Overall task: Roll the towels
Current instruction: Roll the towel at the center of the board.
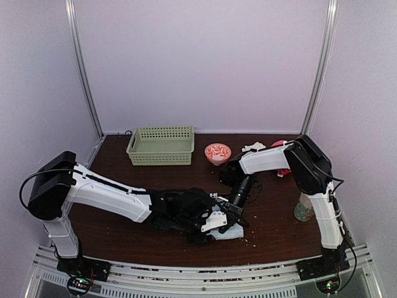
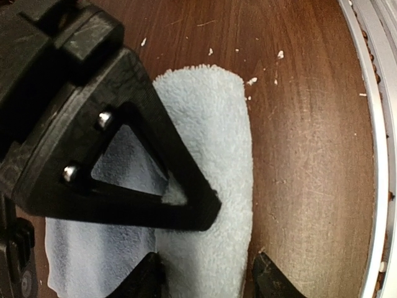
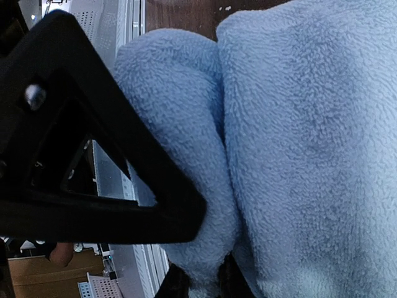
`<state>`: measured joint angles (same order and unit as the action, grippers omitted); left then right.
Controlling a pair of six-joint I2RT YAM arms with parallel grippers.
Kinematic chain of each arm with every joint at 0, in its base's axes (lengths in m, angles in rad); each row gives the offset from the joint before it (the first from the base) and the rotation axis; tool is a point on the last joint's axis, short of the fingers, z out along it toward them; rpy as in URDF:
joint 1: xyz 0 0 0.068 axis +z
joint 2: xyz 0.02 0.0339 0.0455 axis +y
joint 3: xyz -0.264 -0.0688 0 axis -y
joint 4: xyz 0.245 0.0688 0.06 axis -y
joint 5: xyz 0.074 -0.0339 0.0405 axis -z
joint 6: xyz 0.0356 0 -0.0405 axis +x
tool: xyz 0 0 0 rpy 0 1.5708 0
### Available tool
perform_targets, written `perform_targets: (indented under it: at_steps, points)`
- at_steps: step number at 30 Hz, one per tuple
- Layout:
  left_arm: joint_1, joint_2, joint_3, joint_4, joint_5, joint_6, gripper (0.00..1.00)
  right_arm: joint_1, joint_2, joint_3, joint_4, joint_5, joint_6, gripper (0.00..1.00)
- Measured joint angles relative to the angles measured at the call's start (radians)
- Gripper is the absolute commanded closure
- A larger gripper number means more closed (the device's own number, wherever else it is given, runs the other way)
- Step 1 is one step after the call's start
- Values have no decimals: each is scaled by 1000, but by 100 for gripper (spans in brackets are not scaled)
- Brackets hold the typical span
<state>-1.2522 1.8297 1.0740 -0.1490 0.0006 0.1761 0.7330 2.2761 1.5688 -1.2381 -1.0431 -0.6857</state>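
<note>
A: Where does the pale blue towel (image 1: 234,232) lie?
B: Rolled, at 6 o'clock on the table (image 1: 273,217), near its front edge.
A: And the pincers?
B: Left gripper (image 2: 208,280): jaws wide, straddling the roll. Right gripper (image 3: 205,282): nearly closed, pinching a towel fold from 12 o'clock.

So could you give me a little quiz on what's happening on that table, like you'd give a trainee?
1. Pick one: the towel lying near the front of the table is A green, B pale blue, C red.
2. True or false: the right gripper is pinching a fold of the towel.
3. Fill in the gap: the green basket at the back stands just left of a small ___.

Key: 1 B. 2 True. 3 bowl.
</note>
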Motion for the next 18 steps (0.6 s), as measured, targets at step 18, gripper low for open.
perform_targets:
  at_steps: [18]
  points:
    - [-12, 79, 54, 8, -43, 8, 84, -21, -89, 60, -105, 69, -101, 73]
